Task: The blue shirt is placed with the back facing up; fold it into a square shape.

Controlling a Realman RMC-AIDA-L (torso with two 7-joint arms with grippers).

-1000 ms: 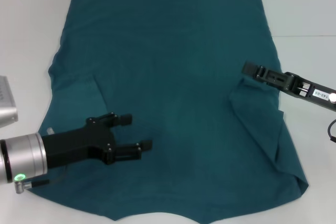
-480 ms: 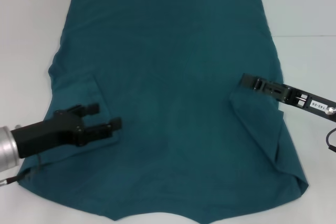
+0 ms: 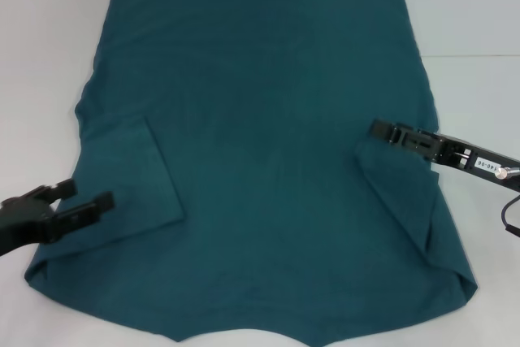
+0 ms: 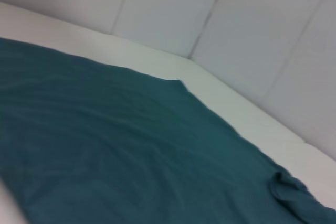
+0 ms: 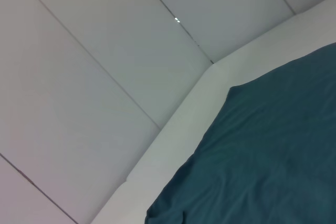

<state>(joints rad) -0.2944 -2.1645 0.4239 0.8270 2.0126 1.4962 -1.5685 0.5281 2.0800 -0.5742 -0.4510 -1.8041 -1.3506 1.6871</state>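
- The large dark teal-blue soft fabric shirt [image 3: 260, 144] lies flat on the white worktop [image 3: 471, 14], plain side up, both sleeves folded inward; its long axis runs away from the robot.
- The left end effector [image 3: 85, 198] hovers at the shirt's left edge, fingers parted, empty.
- The right end effector [image 3: 375, 128] sits at the folded right sleeve; I cannot tell its opening.
- No containers are present.

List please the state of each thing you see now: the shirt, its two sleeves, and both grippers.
Shirt: spread flat on the table, plain side up.
Left sleeve: folded inward onto the body.
Right sleeve: folded inward onto the body.
Left gripper: open, empty, over the shirt's left edge.
Right gripper: at the right sleeve fold.
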